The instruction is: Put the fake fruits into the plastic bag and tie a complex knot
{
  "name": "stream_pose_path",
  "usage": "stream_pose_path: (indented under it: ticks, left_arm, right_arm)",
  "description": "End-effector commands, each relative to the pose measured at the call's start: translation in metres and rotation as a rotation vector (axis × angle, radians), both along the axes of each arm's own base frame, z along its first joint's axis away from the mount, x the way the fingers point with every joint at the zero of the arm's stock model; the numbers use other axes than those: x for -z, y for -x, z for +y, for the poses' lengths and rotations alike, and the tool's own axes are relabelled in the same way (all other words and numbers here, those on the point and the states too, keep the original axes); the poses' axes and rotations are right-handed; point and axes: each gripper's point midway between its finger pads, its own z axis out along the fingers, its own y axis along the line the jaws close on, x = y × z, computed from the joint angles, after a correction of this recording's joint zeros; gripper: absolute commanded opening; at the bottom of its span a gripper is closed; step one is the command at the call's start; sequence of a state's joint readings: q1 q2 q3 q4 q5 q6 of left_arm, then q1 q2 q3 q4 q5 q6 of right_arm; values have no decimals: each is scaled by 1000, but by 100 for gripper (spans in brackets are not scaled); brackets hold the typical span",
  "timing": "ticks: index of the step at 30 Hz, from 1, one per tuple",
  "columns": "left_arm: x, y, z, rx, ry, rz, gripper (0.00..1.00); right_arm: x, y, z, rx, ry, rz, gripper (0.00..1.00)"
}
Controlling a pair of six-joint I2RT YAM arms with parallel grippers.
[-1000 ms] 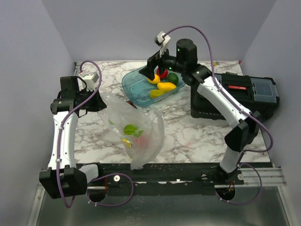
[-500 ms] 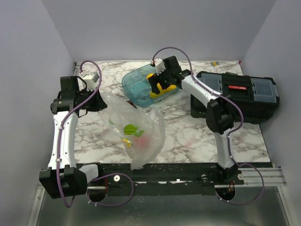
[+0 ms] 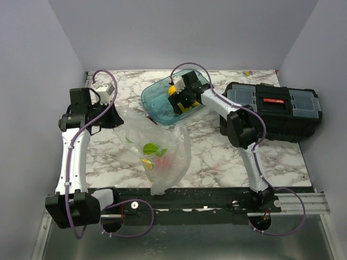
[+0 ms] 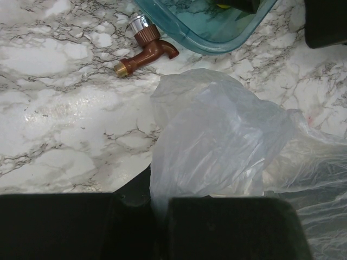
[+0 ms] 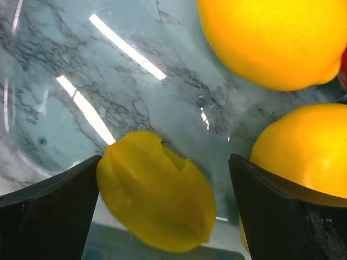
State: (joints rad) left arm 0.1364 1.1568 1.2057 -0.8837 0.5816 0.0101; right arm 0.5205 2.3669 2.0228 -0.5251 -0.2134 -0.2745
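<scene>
On the desk (image 3: 217,151), the plastic bag (image 3: 162,162), fake fruits (image 3: 150,148) inside, lies with its film pinched in the closed left end effector (image 3: 114,116) at its 10 o'clock. At the bag's 1 o'clock, in the teal tub (image 3: 154,100), the right end effector (image 5: 165,208), spread wide and gripping nothing, straddles a yellow fruit (image 5: 157,200), with lemons (image 5: 271,38) at its 11 and 2 o'clock.

A white marble-patterned tabletop (image 3: 217,154) with grey veins fills the middle. Plain pale lavender-grey walls box it in: a back wall (image 3: 179,32), a left wall (image 3: 30,97) and a right wall (image 3: 325,59). Below the tabletop's near edge lies a dull metal sheet (image 3: 190,246). Soft, even light leaves faint glare on the marble pattern.
</scene>
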Motion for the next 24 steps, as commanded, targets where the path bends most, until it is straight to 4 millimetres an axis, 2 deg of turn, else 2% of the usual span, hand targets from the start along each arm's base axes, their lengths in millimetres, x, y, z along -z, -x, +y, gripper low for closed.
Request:
stream_pose_path:
  ticks: [1,3,6,9,13,16,21,24]
  left_arm:
    - [0,-1,-3,11,23,-2,0]
    - [1,-2,-3,12,24,0,0]
    - [1,-2,-3,12,24,2,0]
    - [1,-3,-3,1,33,7,0]
    - [0,-3,-3,1,31,4,0]
    - [-1,-2,-3,4,27,1,0]
    - [0,-2,-2,2,26,7,0]
    - [-1,-1,-3,2,26,7,0]
  right_arm:
    - [36,12,-7,-28,63,83,98]
    - [44,13,-8,-35,77,98,98]
    - [46,12,-8,-39,79,102,94]
    - [33,6,-3,-37,53,69,80]
    - [-11,-7,9,-29,-24,-21,60]
    - [-56,-16,17,-23,-93,-98,51]
    - [-129,-22,29,-32,-216,-220,47]
    - [-170,-18,34,-48,-280,-257,46]
